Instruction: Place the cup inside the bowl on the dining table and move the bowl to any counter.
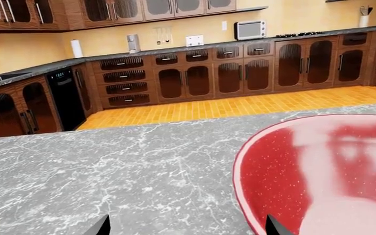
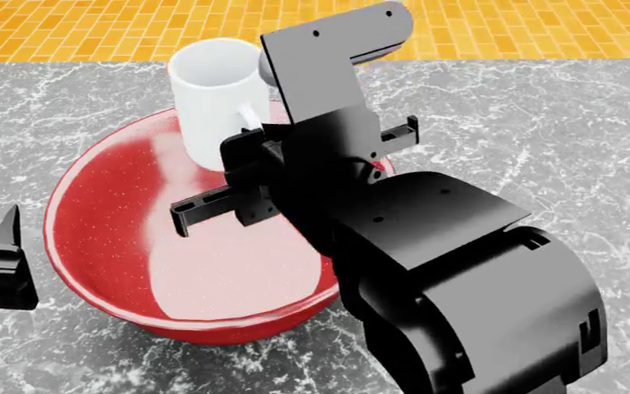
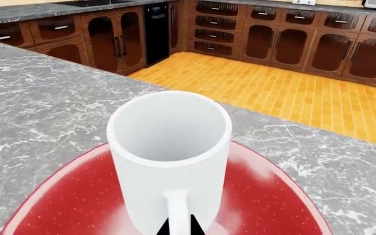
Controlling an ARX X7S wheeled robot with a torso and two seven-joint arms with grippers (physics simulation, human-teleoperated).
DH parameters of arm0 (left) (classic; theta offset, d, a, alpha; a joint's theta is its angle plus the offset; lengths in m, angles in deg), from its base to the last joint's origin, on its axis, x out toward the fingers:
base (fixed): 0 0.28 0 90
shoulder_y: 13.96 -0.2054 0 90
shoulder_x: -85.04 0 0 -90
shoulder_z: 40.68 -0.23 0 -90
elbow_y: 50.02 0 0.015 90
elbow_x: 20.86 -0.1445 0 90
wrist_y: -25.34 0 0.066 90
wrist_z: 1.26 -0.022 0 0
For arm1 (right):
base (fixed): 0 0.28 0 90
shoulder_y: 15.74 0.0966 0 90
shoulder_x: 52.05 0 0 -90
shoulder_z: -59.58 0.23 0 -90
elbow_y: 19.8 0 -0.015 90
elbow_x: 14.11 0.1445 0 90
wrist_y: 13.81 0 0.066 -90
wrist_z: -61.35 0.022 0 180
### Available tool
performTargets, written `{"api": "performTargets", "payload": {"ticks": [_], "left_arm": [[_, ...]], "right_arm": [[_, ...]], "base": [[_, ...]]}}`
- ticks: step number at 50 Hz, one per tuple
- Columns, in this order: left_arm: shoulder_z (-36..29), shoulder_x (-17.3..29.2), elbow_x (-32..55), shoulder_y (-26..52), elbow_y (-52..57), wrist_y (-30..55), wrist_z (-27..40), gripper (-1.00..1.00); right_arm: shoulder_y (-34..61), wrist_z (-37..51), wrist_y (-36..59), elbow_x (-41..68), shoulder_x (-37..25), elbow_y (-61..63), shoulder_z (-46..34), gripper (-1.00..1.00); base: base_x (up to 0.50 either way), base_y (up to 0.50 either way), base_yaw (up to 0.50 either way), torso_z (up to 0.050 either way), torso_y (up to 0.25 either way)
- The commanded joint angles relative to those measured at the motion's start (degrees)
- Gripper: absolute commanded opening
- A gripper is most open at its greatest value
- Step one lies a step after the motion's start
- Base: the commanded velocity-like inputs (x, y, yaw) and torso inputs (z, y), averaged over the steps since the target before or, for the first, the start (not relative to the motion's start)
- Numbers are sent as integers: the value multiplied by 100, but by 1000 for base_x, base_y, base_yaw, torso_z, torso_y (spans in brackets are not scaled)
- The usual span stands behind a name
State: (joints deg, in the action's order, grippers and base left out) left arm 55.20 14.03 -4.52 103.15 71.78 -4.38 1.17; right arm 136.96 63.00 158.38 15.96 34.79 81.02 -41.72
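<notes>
The red bowl (image 2: 173, 246) sits on the grey marble dining table (image 2: 545, 139). The white cup (image 2: 214, 98) stands upright over the bowl's far side; I cannot tell if it touches the bowl. My right gripper (image 2: 258, 138) is shut on the cup's handle. In the right wrist view its fingertips (image 3: 179, 227) pinch the handle below the cup (image 3: 168, 147), with the bowl (image 3: 70, 205) underneath. My left gripper (image 2: 3, 254) is open and empty at the bowl's left. In the left wrist view the gripper (image 1: 186, 227) is beside the rim of the bowl (image 1: 318, 171).
The black marble counter (image 1: 175, 49) over wood cabinets runs along the far walls, with a toaster oven (image 1: 249, 29) on it. Orange brick floor (image 1: 240, 105) lies between table and counter. The counter also shows in the right wrist view (image 3: 18, 12).
</notes>
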Motion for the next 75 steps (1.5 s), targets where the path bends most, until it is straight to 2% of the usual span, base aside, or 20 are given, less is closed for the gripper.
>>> {"api": "performTargets", "payload": {"ticks": [1, 9, 17, 31, 39, 72, 73, 75], "left_arm": [[-92, -66, -92, 31, -33, -63, -6, 100], [-22, -17, -47, -37, -58, -130, -60, 100], [-81, -40, -76, -50, -120, -213, -20, 100], [-93, -41, -51, -79, -151, -240, 1, 100], [-62, -2, -40, -99, -185, -276, -4, 100], [-21, 79, 30, -153, -186, -315, 13, 100], [-20, 81, 33, -162, -180, -317, 13, 100], [-40, 76, 22, -167, -186, -324, 29, 100]], "right_arm": [[-67, 167, 377, 292, 141, 168, 120, -100], [-69, 463, 718, 504, 84, 275, 207, -100], [-5, 1609, 731, 1945, -345, 57, 98, -100], [464, 989, -22, 1756, -540, -1284, -630, -100], [494, 760, -286, 1676, -514, -1622, -925, -100], [178, 907, -306, 1896, -519, -1553, -1114, -100], [164, 919, -317, 1905, -512, -1554, -1099, 100], [126, 932, -330, 1910, -513, -1550, -1116, 100]], "base": [[0, 0, 0, 0, 0], [0, 0, 0, 0, 0], [0, 0, 0, 0, 1], [0, 0, 0, 0, 0], [0, 0, 0, 0, 0], [0, 0, 0, 0, 0], [0, 0, 0, 0, 0], [0, 0, 0, 0, 0]]}}
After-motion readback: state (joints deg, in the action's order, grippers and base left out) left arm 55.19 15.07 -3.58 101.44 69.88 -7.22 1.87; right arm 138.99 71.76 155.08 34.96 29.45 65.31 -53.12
